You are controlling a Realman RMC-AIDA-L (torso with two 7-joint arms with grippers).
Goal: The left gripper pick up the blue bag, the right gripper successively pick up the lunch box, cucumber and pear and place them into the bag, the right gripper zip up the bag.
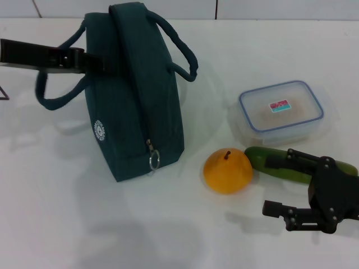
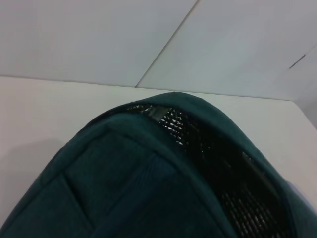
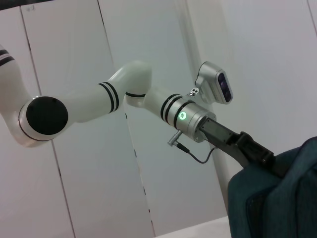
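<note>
Arms reach in from both sides of a white counter (image 1: 67,224). My left arm stretches in low and nearly level from the left edge, and my left hand (image 1: 84,60) meets the upper side of the blue bag (image 1: 134,89), which stands upright on the counter with its zipper closed and its metal ring pull hanging at the near end. I cannot tell whether this hand's fingers are closed on the fabric, because the bag hides them. From the right wrist, the same arm shows bent at the elbow, its green ring light glowing, its black end pressed against the bag's top edge. My right hand (image 1: 280,185) hovers at the near right, fingers spread wide apart and holding nothing, one fingertip over the cucumber (image 1: 269,162). The cucumber lies just behind the hand, touching the pear (image 1: 227,171) to its left. The lunch box (image 1: 280,109) sits just behind the cucumber, lid on.
</note>
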